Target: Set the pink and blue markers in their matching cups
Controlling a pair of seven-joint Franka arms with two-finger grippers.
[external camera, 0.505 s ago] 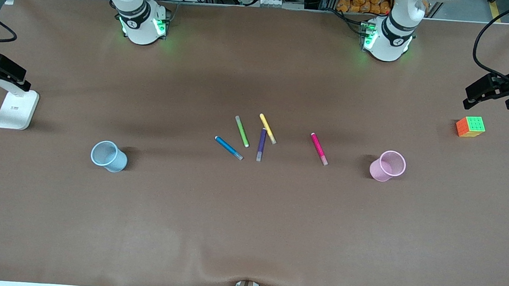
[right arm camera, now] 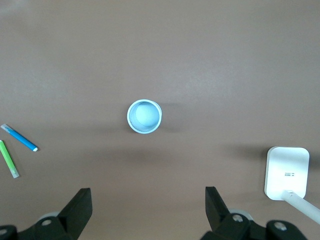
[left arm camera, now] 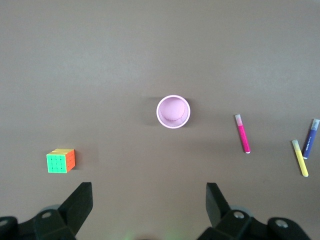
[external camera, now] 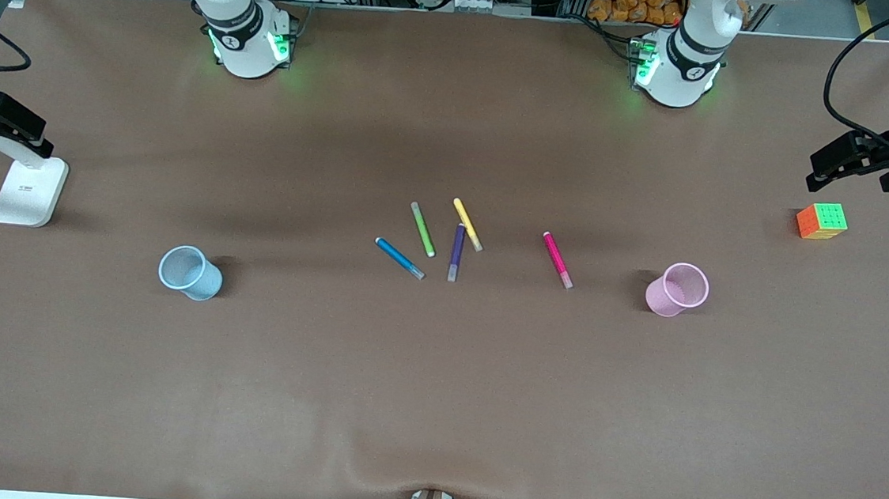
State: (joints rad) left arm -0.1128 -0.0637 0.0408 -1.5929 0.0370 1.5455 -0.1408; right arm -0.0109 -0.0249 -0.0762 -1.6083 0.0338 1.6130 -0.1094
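Observation:
The pink marker [external camera: 557, 259] lies flat near the table's middle, beside the pale pink cup [external camera: 677, 289], which stands upright toward the left arm's end. The blue marker [external camera: 399, 258] lies among the other pens, and the pale blue cup [external camera: 190, 272] stands upright toward the right arm's end. Both grippers show in the front view. My left gripper [left arm camera: 148, 200] is open and empty, high over the table by the pink cup [left arm camera: 173, 111] and pink marker [left arm camera: 242, 133]. My right gripper [right arm camera: 148, 202] is open and empty, high over the table by the blue cup [right arm camera: 144, 116]; the blue marker [right arm camera: 20, 138] lies off to one side.
A green pen [external camera: 422, 229], a yellow pen [external camera: 467, 223] and a dark purple pen [external camera: 456, 251] lie close to the blue marker. A colour cube [external camera: 821, 220] sits at the left arm's end. A white stand [external camera: 29, 189] sits at the right arm's end.
The black device at the table edge near the cube has shifted slightly. Markers and cups have not moved.

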